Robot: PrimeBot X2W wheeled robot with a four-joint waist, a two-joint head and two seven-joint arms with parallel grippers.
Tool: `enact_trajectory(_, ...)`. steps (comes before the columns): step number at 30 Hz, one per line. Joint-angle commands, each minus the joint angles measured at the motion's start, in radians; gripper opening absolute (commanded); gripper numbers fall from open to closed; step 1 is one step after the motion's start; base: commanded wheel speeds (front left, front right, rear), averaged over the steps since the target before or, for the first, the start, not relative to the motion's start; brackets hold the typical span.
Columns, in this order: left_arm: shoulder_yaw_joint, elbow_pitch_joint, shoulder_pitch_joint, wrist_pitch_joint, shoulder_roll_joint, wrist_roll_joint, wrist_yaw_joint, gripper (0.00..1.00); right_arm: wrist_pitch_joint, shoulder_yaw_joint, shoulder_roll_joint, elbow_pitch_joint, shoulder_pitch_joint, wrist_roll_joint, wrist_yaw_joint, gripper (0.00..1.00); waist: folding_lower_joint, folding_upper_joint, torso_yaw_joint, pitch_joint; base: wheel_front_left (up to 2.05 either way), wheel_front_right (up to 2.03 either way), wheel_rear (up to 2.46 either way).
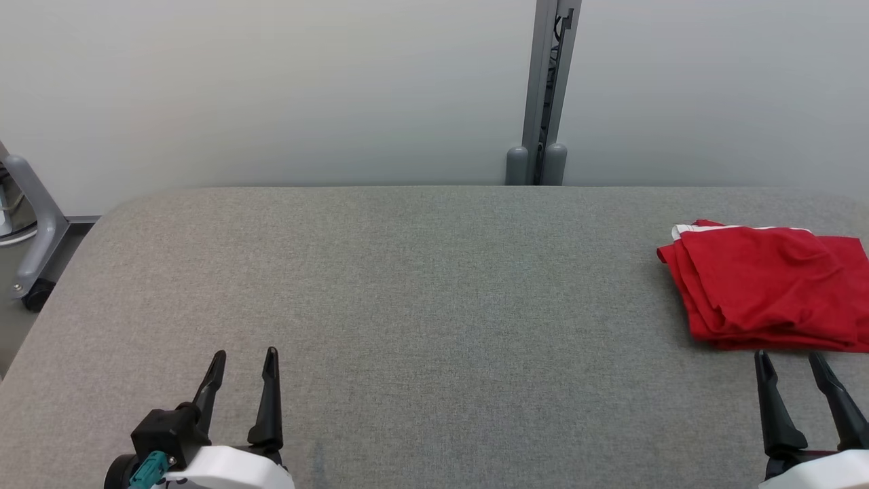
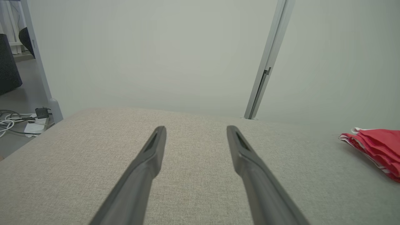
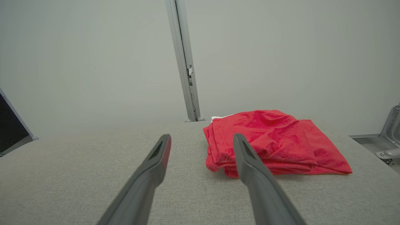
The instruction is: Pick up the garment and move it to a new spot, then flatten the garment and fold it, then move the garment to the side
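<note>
Two end effectors stood wide and empty. The right end effector hung just short of the red folded garment, its fingers pointing at the near edge. The left end effector was well apart to the garment's left. The garment lay on the grey surface, long axis running left to right. Any further reach probably fell to the right arm.

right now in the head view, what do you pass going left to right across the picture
metal leg on a wheel → left claw → grey post → red garment
</note>
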Motion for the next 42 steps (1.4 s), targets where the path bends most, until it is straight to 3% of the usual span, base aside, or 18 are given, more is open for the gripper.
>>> enact_trajectory(1, 0.011, -0.001, 0.002, -0.003, -0.004, 0.012, -0.006, 1.00, -0.010, 0.000, 0.001, -0.002, 0.007, -0.004, 0.002, 1.00, 0.0000, -0.0001, -0.001, 0.000, 0.00, 0.00, 0.00)
enact_trajectory(27, 0.079, 0.026, 0.000, -0.004, -0.061, 0.075, -0.060, 1.00, -0.006, 0.046, 0.001, 0.012, -0.025, 0.006, 0.002, 1.00, 0.0000, -0.0001, -0.001, -0.006, 0.00, 0.00, 0.00)
enact_trajectory(28, 0.075, 0.026, 0.008, 0.000, -0.064, 0.071, -0.058, 0.00, -0.008, 0.046, 0.007, 0.010, -0.018, 0.002, 0.000, 0.00, 0.0000, -0.0001, -0.001, -0.006, 0.00, 0.00, 0.00)
enact_trajectory(31, 0.073, 0.049, 0.022, 0.004, -0.074, 0.069, -0.058, 0.00, -0.007, 0.050, 0.023, 0.032, -0.004, 0.005, 0.000, 0.00, 0.0000, -0.0001, -0.001, -0.006, 0.00, 0.00, 0.00)
enact_trajectory(42, 0.117, 0.044, 0.003, 0.065, -0.080, -0.130, -0.080, 0.00, 0.035, 0.028, 0.045, 0.056, -0.036, 0.198, 0.000, 0.00, 0.0000, -0.0001, -0.006, -0.001, 0.00, 0.00, 0.00)
